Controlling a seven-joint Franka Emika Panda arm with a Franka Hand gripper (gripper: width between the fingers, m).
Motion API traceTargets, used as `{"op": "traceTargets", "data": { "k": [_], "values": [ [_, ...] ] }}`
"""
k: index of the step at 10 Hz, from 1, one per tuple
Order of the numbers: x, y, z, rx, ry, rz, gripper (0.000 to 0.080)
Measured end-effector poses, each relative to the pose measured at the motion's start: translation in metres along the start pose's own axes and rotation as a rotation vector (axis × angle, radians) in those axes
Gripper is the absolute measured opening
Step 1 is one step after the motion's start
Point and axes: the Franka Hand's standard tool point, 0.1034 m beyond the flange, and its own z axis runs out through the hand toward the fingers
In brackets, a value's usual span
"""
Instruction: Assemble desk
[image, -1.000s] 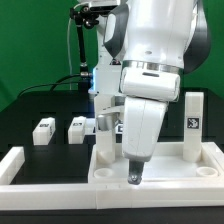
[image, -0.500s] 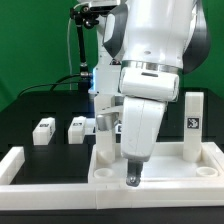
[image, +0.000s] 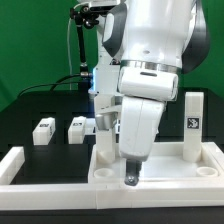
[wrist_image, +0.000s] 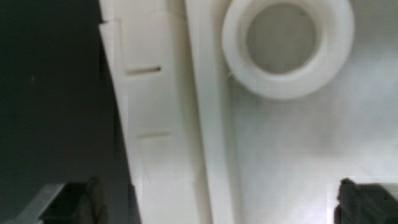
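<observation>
Gripper (image: 131, 177) is shown with jaws spread wide, empty, over the tabletop (image: 170, 160). It is judged light, stiff and slippery, and is best gripped across its rim.

**Colours and patterns**

- Table (image: 40, 105): plain black.
- Backdrop (image: 30, 40): plain green.
- Rails (image: 20, 162) along the table's near edge and corner: white, unmarked.
- Tabletop (image: 170, 166): white and unpatterned. The wrist view shows it the same white (wrist_image: 267, 150), with a white socket ring (wrist_image: 276, 90) shaded pale grey inside.
- Upright leg (image: 193, 122) at the tabletop's corner: white, bearing a black-and-white square tag.
- Loose leg (image: 43, 130) on the table: white, with a black-and-white tag.
- Second loose leg (image: 77, 128): the same.
- Arm (image: 155, 50): white shells with dark grey joint bands.
- Gripper (image: 131, 178): white, with dark grey fingers. Its fingers (wrist_image: 68, 203) look near-black in the wrist view.
</observation>
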Motion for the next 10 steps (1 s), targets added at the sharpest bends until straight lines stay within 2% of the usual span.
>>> {"op": "traceTargets", "data": {
  "k": [1,2,3,4,5,10],
  "values": [
    [-0.011,0.009,-0.025,0.011,-0.006,0.026,0.0649],
    [-0.018,0.014,-0.035,0.010,-0.007,0.046,0.0649],
    [-0.026,0.018,-0.044,0.020,-0.016,0.052,0.0649],
    [-0.031,0.023,-0.049,0.011,-0.015,0.070,0.0649],
    [-0.034,0.022,-0.043,0.012,-0.017,0.147,0.0649],
    [-0.032,0.022,-0.043,0.012,-0.018,0.454,0.0649]
  ]
}}
